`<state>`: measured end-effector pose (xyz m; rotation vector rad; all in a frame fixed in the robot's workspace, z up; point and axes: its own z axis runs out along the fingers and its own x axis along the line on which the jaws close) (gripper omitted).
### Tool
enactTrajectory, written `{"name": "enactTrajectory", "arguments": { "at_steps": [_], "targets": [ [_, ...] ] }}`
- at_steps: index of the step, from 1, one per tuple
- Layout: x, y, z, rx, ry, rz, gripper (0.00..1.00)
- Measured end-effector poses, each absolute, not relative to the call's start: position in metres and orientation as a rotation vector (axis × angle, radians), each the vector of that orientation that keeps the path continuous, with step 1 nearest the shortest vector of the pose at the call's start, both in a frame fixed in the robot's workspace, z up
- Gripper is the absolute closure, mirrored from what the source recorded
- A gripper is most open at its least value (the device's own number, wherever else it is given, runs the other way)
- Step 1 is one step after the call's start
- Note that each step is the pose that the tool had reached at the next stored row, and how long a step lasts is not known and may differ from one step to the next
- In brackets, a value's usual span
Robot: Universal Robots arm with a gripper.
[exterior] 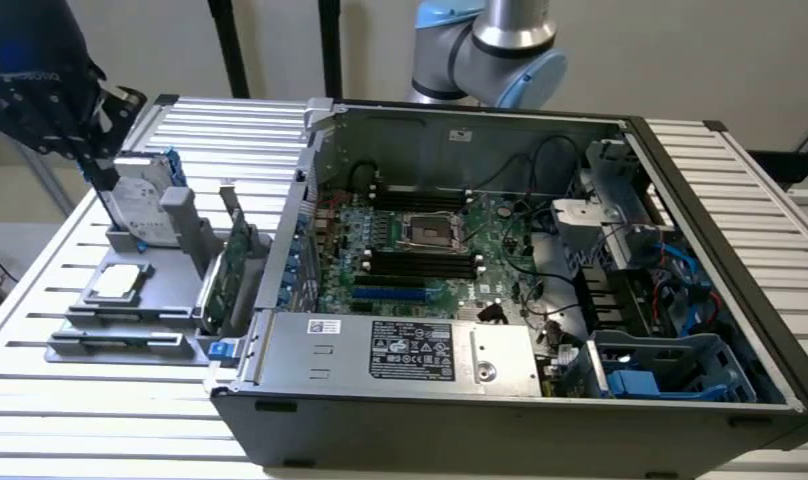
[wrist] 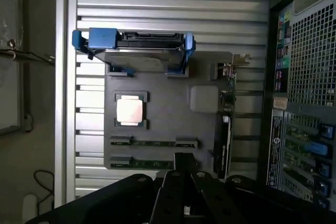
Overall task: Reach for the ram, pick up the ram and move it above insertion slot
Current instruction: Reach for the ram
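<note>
Two thin green ram sticks [wrist: 152, 141] lie side by side in the grey holder [wrist: 168, 85], beside a silver CPU [wrist: 129, 111]. In the exterior view the ram [exterior: 117, 340] lies at the holder's near end. My gripper [exterior: 100, 178] hangs over the holder's far end, by the upright hard drive [exterior: 144, 200]. In the wrist view its dark fingers [wrist: 184, 169] stand together just short of the nearer ram stick, shut and holding nothing. The black insertion slots [exterior: 418, 262] run parallel on the motherboard inside the open case, far from the gripper.
The open computer case [exterior: 511, 400] takes up the middle of the slatted table [exterior: 97, 420]. A green expansion card [exterior: 237, 270] stands upright between holder and case. A blue slot [exterior: 391, 295] and the CPU socket [exterior: 431, 232] lie near the black slots.
</note>
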<state>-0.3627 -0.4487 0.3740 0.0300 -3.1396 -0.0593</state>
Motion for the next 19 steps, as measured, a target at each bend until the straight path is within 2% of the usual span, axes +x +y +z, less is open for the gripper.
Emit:
{"name": "enactTrajectory", "arguments": {
  "at_steps": [19],
  "targets": [
    [-0.387,-0.489,0.365,0.030,-3.137,-0.059,0.89]
  ]
}}
